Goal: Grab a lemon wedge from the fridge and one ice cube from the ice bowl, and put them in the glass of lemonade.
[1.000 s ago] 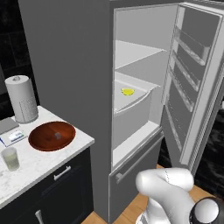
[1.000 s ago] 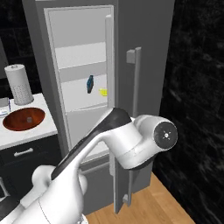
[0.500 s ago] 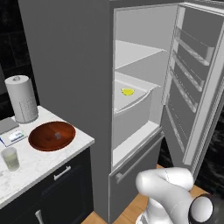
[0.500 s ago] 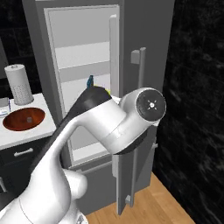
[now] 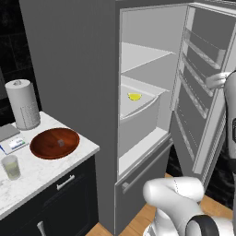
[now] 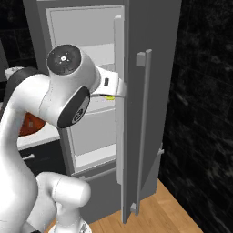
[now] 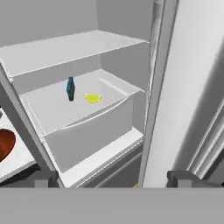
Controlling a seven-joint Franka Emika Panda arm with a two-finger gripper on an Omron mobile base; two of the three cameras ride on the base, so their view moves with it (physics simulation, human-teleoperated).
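The fridge [image 5: 69, 55] stands open, its door [image 5: 199, 92] swung to the right. On its middle white shelf lies the lemon wedge [image 5: 134, 96], a small yellow crescent, also seen from the hand [image 7: 92, 98] beside a slim upright blue object [image 7: 70, 89]. My gripper [image 7: 113, 178] is open, tips wide apart with nothing between them, well short of the shelf and close to the door's inner edge [image 7: 159, 65]. On the counter, the reddish-brown ice bowl [image 5: 54, 143] holds one small cube, and the glass of lemonade [image 5: 11, 167] stands left of it.
A white paper-towel roll [image 5: 22, 104] stands at the back of the marble counter [image 5: 50, 173]. The door's long vertical bar handle [image 6: 144, 123] faces outward. My arm's wrist [image 6: 68, 91] bulks in front of the fridge opening. Wooden floor [image 6: 154, 214] lies below.
The arm has swung left from beside the door's handle, and its hand now reaches in front of the open fridge by the door. The lemon wedge, bowl and glass have not moved.
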